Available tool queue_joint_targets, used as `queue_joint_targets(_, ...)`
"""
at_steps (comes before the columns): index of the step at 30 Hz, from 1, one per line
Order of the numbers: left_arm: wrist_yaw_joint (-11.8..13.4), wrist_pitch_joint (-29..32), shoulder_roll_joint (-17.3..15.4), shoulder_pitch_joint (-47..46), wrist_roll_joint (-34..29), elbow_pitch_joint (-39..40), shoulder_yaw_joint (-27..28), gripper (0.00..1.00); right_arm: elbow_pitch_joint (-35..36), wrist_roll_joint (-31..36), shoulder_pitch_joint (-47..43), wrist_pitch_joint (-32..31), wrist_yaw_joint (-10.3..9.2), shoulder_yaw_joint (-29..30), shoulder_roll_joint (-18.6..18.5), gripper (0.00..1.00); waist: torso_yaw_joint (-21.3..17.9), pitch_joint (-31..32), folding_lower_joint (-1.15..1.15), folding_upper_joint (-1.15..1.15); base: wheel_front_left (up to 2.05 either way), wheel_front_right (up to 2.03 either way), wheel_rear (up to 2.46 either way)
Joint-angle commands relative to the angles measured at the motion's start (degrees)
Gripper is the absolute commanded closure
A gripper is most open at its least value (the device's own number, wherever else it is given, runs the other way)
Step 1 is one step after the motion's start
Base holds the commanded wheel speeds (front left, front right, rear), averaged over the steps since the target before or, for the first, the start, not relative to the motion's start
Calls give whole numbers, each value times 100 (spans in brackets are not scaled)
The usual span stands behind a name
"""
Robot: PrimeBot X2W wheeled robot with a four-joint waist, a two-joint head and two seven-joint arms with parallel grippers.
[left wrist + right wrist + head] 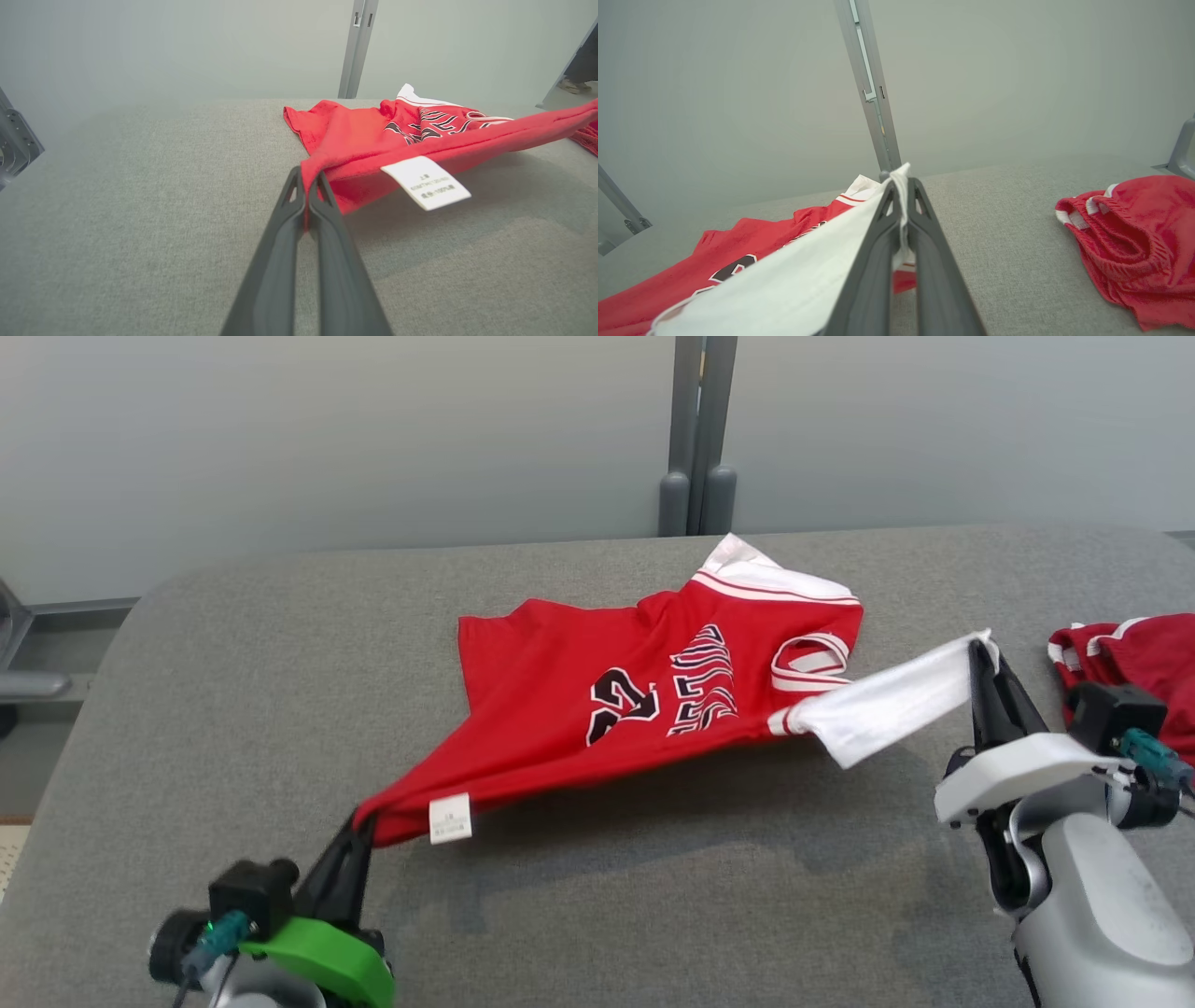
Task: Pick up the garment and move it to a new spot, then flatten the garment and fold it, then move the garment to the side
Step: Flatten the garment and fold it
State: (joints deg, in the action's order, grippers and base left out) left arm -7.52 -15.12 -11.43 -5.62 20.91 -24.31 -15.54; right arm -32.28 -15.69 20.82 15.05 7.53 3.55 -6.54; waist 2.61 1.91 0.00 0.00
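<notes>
2 tools grip the garment. The left tool (359,829) is pressed together on a hem corner of the red knit jersey with white sleeves and dark lettering (560,691), just beside its white sewn-in care label (450,819). The right tool (980,658) is pinching the end of 1 white sleeve (887,705). The left wrist view shows red cloth caught between that arm's dark fingers (322,196), and the right wrist view shows white cloth nipped the same way.

The jersey is near the middle of the grey fabric-covered tabletop (233,709), drawn taut between the 2 grips. Its near edge is raised, with a shadow beneath it, while the far edge and the other sleeve rest on the tabletop. The printed side faces up, creased towards the left grip.

As I judge it, the task is at an early stage: the grasp is made and the cloth is partly lifted. Nothing tells whether this is the new spot. The jersey is not flat, no fold shows, and the move to the side is left to do.

1 crumpled red garment with white-striped trim (1144,658) lies at the right, apart from the jersey and close behind the right arm, so carrying the jersey that way could snag it.
</notes>
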Motion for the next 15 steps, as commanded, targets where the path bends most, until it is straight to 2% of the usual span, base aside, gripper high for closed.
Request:
queue_joint_targets(1, 7, 1, -244, -364, -9, 20, -43, 100, 116, 8, 219, 14, -9, -135, -140, 100, -145, 159, 0, 0, 0, 0, 0)
queue_joint_targets(2, 7, 1, -244, -364, -9, 20, -43, 100, 116, 8, 219, 14, -9, -135, -140, 100, -145, 159, 0, 0, 0, 0, 0)
queue_joint_targets(9, 8, 110, -1127, -2004, 101, -201, -595, 100, 40, 106, 1452, 14, -9, -799, -571, 100, -272, 28, 0, 0, 0, 0, 0)
queue_joint_targets(15, 8, 447, -1429, -3242, 285, -550, -1099, 100, -541, 197, 2554, -54, -9, -1146, -759, 100, -367, -406, 0, 0, 0, 0, 0)
